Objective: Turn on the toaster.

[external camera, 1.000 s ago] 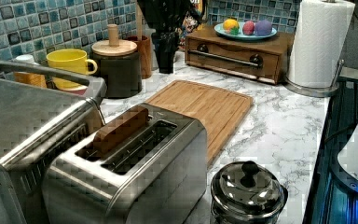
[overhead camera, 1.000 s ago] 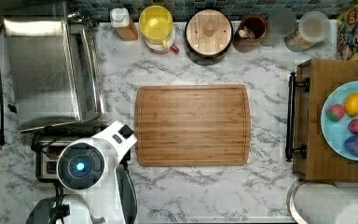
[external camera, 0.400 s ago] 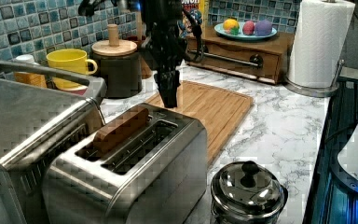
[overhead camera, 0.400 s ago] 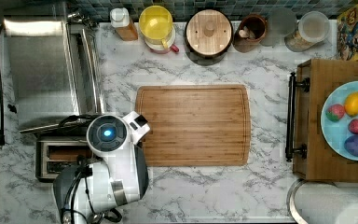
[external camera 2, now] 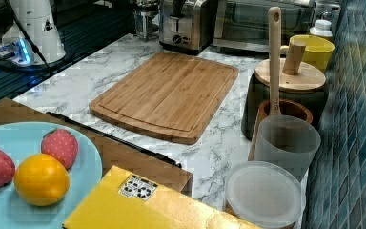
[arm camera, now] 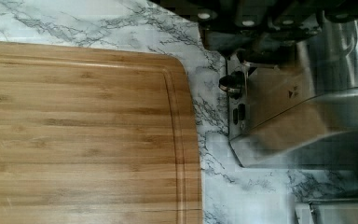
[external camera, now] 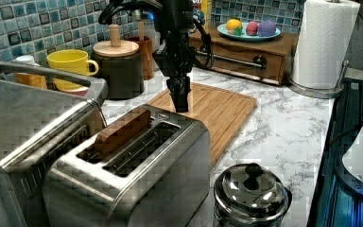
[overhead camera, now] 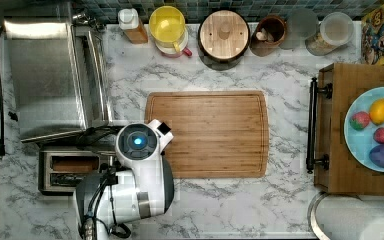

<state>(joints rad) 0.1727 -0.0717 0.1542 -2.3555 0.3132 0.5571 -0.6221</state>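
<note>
The toaster (external camera: 137, 165) is a small brushed-steel box standing near the counter's front edge. A brown slice (external camera: 123, 130) stands in one of its two slots. My gripper (external camera: 183, 106) points straight down, shut and holding nothing, just over the toaster's end that faces the cutting board (external camera: 212, 106). In the top view my arm's wrist (overhead camera: 137, 142) covers that end of the toaster (overhead camera: 70, 170). The wrist view shows the toaster's end face (arm camera: 242, 116) with a round knob (arm camera: 230, 84) and small buttons. In the right view the toaster (external camera 2: 186, 24) stands at the far end of the counter.
A large steel toaster oven (overhead camera: 50, 75) stands right beside the toaster. A steel lidded pot (external camera: 250, 194) sits in front of it. Jars, a yellow mug (overhead camera: 167, 22) and a wooden-lidded canister (overhead camera: 224, 32) line the tiled wall. A paper towel roll (external camera: 324, 42) and a fruit plate (overhead camera: 375, 130) stand farther off.
My arm has moved mostly down, with only a small shift sideways. In the left view the gripper has come down close to the toaster's end.
</note>
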